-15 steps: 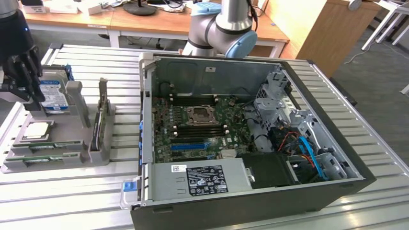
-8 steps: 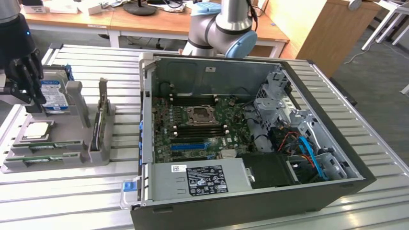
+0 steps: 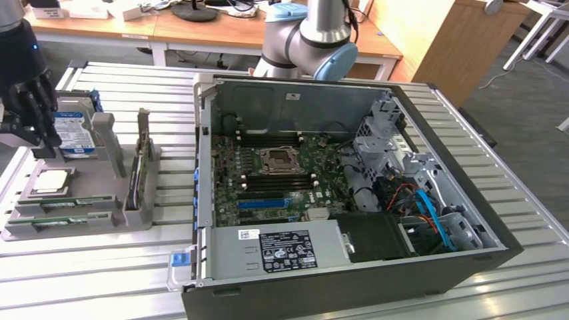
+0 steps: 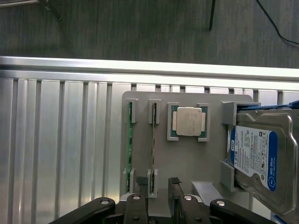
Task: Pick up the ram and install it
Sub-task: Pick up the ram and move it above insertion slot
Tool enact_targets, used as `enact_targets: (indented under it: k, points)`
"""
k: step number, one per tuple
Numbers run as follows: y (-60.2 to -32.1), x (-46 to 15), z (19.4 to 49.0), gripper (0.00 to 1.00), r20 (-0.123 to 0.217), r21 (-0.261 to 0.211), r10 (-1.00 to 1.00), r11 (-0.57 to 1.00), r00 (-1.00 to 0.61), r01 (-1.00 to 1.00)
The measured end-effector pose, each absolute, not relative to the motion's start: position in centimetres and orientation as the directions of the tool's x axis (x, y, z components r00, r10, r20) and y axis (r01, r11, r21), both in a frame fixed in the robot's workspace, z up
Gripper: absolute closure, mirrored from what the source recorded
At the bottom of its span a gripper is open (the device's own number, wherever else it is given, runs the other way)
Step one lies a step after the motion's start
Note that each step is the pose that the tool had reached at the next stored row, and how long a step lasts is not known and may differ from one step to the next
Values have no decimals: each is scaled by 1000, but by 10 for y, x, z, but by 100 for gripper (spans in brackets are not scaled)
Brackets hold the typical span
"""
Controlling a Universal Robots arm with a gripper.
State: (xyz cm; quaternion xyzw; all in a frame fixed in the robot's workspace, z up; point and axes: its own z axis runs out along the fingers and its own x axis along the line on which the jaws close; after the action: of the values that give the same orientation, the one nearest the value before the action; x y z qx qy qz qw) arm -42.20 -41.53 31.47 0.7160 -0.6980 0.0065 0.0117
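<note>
Gripper | fingers parted, empty, pointing down over grey tray | ram on edge in tray slot, not gripped | processor, hard drive alongside | open computer case at exterior view's right

Two slim green circuit-board ram sticks, one square silver processor chip, one blue-labelled silver hard drive, one grey holder tray and one open black computer case.
</note>
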Motion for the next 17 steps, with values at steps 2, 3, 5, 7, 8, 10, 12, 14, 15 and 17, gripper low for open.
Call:
enact_targets:
  k: [2,3,5,7,8,10,12,14,15,17]
  points:
    - [-417,-424,315,69,26,8,-999,-26,26,-1000]
    - [-418,-425,315,69,26,8,-999,-26,26,-1000]
    - [-419,-426,315,69,26,8,-999,-26,26,-1000]
    - [-420,-427,315,69,26,8,-999,-26,26,-1000]
    - [-420,-427,315,69,26,8,-999,-25,26,-1000]
    - [-420,-427,315,69,26,8,-999,-25,26,-1000]
    - [-420,-427,315,69,26,8,-999,-25,26,-1000]
    - [-420,-427,314,69,26,7,-999,-26,26,-1000]
    - [-420,-427,313,69,26,8,-999,-25,26,-1000]
    - [-420,-427,309,69,26,8,-999,-25,26,-1000]
